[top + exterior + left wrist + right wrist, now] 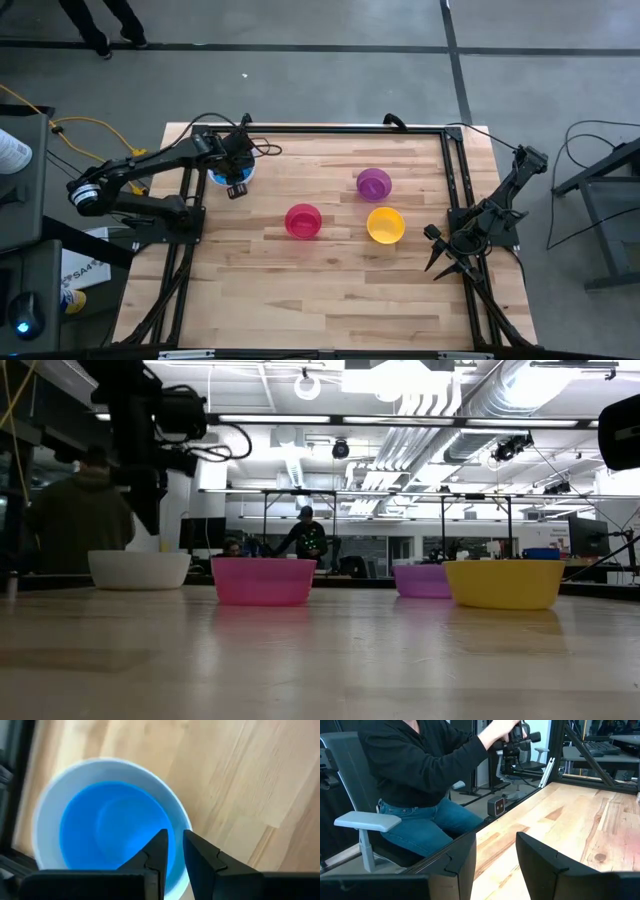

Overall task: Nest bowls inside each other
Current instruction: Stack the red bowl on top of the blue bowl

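A blue bowl [110, 830] sits nested inside the white bowl [50, 805] at the table's far left [218, 178]. My left gripper [174, 837] hangs just above their near rim, pointing steeply down, its fingers a little apart with nothing between them. In the low view it stands clear above the white bowl [138, 570]. The red bowl [303, 221], the purple bowl [374, 184] and the yellow bowl [385, 225] each stand upright on their bases mid-table. My right gripper [437, 262] waits open at the table's right edge.
A black frame rail [320, 130] runs round the wooden table top. In the right wrist view, a seated person [420, 770] is beyond the table's edge. Bare wood [330, 300] lies between the bowls and the near edge.
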### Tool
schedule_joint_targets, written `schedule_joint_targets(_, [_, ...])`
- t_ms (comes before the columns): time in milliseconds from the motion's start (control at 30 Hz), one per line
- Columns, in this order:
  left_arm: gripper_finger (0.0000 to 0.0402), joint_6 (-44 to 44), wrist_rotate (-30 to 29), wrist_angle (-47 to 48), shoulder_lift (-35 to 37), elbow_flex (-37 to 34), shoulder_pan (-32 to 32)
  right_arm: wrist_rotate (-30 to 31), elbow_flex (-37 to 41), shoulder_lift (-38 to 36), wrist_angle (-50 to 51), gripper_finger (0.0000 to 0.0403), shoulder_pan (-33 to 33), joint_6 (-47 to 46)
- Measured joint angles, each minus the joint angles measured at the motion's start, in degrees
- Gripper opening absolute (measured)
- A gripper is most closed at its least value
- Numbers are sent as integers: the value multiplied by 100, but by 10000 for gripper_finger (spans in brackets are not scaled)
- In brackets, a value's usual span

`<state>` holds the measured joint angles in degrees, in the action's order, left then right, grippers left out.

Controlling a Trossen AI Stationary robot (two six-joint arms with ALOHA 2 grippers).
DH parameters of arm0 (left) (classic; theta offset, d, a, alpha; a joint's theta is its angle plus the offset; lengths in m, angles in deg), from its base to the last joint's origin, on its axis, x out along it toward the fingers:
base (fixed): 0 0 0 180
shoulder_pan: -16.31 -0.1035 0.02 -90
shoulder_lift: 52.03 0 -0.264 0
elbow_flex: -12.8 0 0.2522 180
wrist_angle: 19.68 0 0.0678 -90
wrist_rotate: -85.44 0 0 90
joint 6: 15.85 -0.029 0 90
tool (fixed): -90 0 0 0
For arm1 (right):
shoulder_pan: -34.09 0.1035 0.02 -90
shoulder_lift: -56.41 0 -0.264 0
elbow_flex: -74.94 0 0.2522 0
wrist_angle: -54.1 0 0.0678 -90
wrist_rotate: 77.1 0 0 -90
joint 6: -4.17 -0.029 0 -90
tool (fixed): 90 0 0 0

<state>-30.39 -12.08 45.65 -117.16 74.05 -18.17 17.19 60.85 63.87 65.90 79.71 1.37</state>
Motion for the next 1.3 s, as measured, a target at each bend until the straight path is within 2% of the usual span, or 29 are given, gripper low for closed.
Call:
schedule_joint_targets(167, [58,52,-13,283,2,612,388,-2,1,0,0,133,2,-2])
schedule_joint_targets(367, [58,1031,367,204,-116,950,1328,-2,-1,0,0,133,0,0])
schedule_joint_targets(533, [58,2137,753,196,-627,1144,2040,-1,1,-1,0,133,1,-1])
schedule_joint_targets(733, [58,2232,829,39,-1569,1635,2754,0,0,-1,0,133,0,-1])
schedule_joint_targets(900, [58,2272,819,11,-2341,2227,3085,-1,-1,-1,0,133,2,-1])
schedule_joint_targets(1000, [58,2593,683,28,-2748,2571,3201,0,0,-1,0,133,2,-1])
schedule_joint_targets(1300, [58,3410,129,64,-3335,2982,3225,-13,0,-1,-2,133,2,-1])
